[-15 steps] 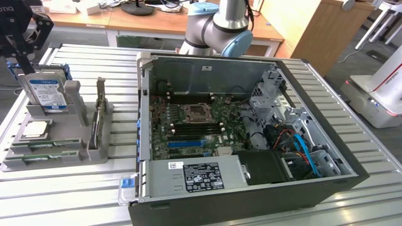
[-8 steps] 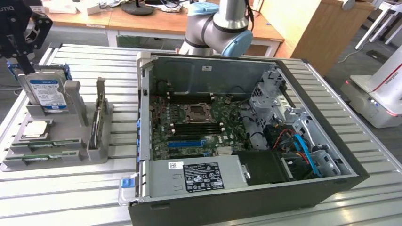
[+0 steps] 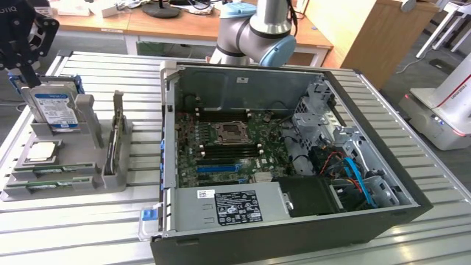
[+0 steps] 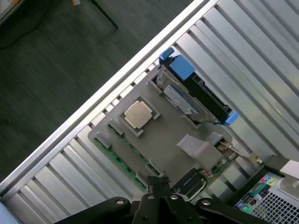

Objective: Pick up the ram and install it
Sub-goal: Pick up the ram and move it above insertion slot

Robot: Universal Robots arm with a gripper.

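A grey holder (image 3: 88,165) stands at the exterior view's left, beside the open computer case (image 3: 294,221). The ram (image 3: 53,170) is a thin green stick lying in a slot along the holder's front edge (image 4: 114,156); a second green strip (image 3: 44,188) lies below it. Another thin board (image 3: 116,130) stands on edge on the holder's case side. My gripper (image 3: 26,74) hangs above the holder's back left corner, over the hard drive (image 3: 55,110). In the wrist view the gripper (image 4: 159,184) is shut with nothing in it, its fingertips above the holder.
A square silver CPU chip (image 3: 43,150) lies on the holder (image 4: 138,114). The motherboard (image 3: 228,154) has black memory slots beside its CPU socket (image 3: 229,132). The slatted metal table (image 3: 74,232) ends in an edge (image 4: 93,107) with floor beyond. Desks stand behind.
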